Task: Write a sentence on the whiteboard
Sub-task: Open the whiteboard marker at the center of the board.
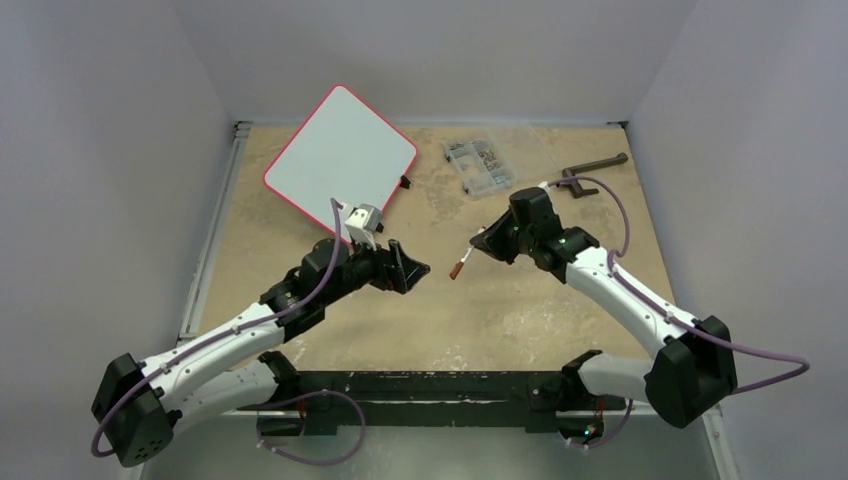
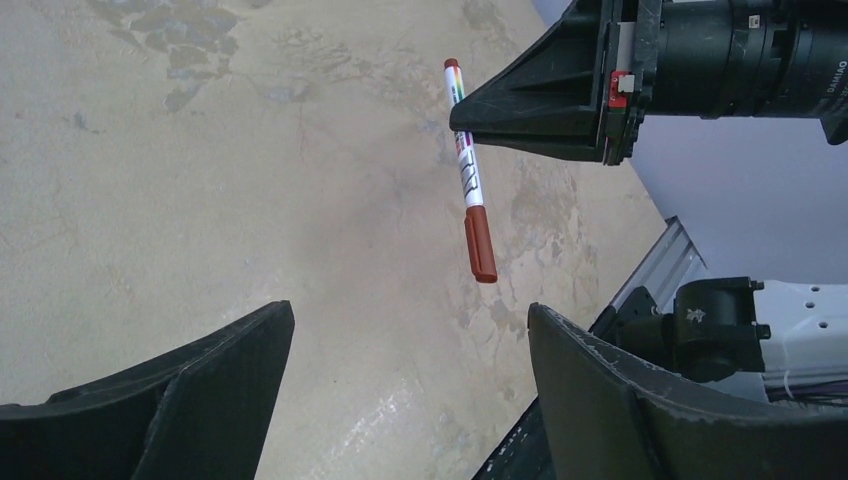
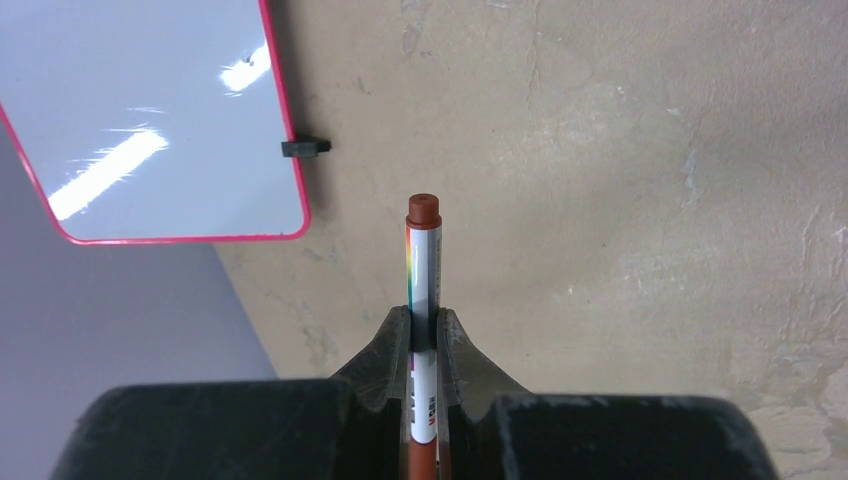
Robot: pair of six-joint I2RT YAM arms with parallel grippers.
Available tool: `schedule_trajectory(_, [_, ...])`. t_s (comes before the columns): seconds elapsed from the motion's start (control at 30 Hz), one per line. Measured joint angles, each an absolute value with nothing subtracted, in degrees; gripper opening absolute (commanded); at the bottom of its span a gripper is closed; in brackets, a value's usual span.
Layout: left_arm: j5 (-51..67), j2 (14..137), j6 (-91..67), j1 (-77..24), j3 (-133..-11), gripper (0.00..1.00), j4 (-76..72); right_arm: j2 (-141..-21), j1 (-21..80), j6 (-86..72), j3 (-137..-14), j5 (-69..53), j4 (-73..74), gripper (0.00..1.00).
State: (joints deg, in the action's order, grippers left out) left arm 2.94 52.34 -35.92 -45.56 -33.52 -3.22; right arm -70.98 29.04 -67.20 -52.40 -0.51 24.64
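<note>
Red-rimmed whiteboard [image 1: 340, 150]: lies at the far left of the tan surface [image 1: 520, 310], face blank, no writing on it.
Marker [image 2: 468, 170]: white barrel, reddish-brown cap [image 2: 480, 245] apparently on; held in mid-air between the two arms, well apart from the board.
Right pincer [image 3: 423, 325]: closed tight on the marker's barrel, cap end pointing toward the left arm.
Left pincer [image 2: 410, 312]: spread wide, holding nothing, just short of the cap.
Step in hand, by judgement: passing the marker from the right pincer to the left, ahead of any writing.
Next move calls for the left pincer to line up on the cap, close on the marker, and the right pincer then to let go.
</note>
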Motion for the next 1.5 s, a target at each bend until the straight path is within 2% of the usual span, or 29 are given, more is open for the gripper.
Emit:
schedule_trajectory(0.6, [7.81,63.46,-36.1,-45.56,-35.09,0.74,-18.48,-65.54,28.16,-74.63,-50.59,-4.19,21.65,0.0])
schedule_trajectory(0.7, [8.93,65.82,-36.93,-45.58,-35.77,0.67,-20.56,-65.43,28.16,-74.94,-50.5,-4.54,21.37,0.0])
schedule_trajectory(0.9, [11.88,70.43,-38.46,-45.58,-37.71,0.6,-23.29,-65.34,28.16,-75.05,-50.48,-5.72,20.99,0.0])
schedule_trajectory(1.1, [14.63,75.13,-40.4,-45.82,-40.4,0.45,-25.93,-65.34,28.16,-75.02,-50.48,-6.0,20.95,0.0])
schedule_trajectory(1.33, [16.45,78.98,-41.69,-45.89,-42.68,0.43,-26.11,-64.95,28.14,-74.98,-50.48,-6.72,20.95,0.0])
schedule_trajectory(1.37, [16.67,79.44,-42.0,-45.89,-42.98,0.36,-26.09,-64.79,28.12,-74.96,-50.48,-6.9,20.95,0.0])
schedule_trajectory(1.4, [16.86,79.85,-42.37,-45.89,-43.27,0.2,-26.06,-64.55,28.12,-74.96,-50.48,-7.05,20.93,0.0])
schedule_trajectory(1.43, [17.21,80.25,-42.76,-45.89,-43.51,0.1,-26.06,-64.29,28.12,-74.94,-50.48,-7.11,20.93,0.0])
schedule_trajectory(1.5, [17.74,81.3,-43.11,-45.89,-44.6,0.0,-25.12,-63.59,28.1,-74.59,-50.35,-7.01,20.91,0.0])
